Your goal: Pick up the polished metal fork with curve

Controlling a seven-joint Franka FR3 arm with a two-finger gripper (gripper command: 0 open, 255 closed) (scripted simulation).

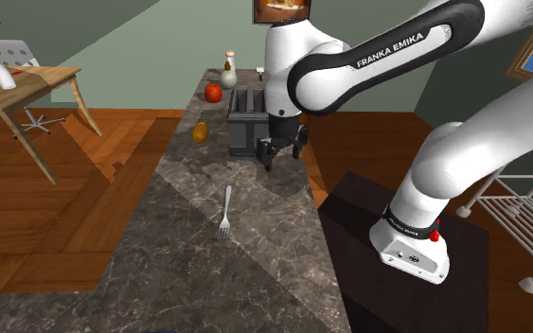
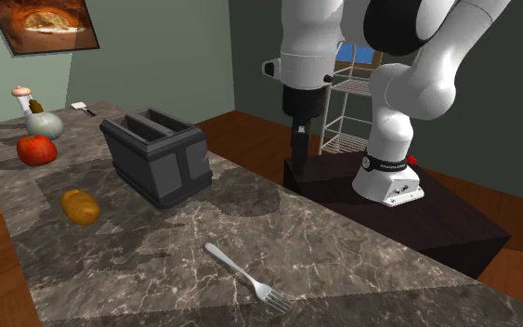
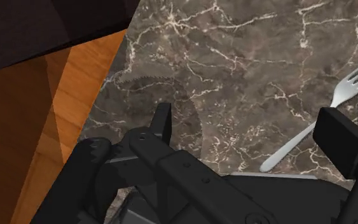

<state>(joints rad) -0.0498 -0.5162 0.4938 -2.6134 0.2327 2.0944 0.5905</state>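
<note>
Your hand (image 1: 281, 153) open, holds nothing, up near toaster (image 1: 248, 118). Move it over fork (image 1: 225, 213) near bench (image 1: 179, 274) middle. Turn it across thin handle (image 1: 227, 197), go down slow, then squeeze.

Silver-grey metal fork lying flat on the dark marbled counter.

The fork (image 1: 226, 210) is slim and polished, with a narrow handle that widens a little at its rounded end, and a short head of four tines. In the second exterior view it (image 2: 245, 274) shows a slight bow along its length. It rests on the veined stone of the counter (image 1: 188, 274), roughly midway across its width, in a lighter band of the surface. In the shoulder view the handle points to the far end, towards the dark toaster (image 1: 247, 123), and the tines point near; fork and toaster are well apart. In the wrist view it (image 3: 301, 132) lies aslant on the stone.
</note>
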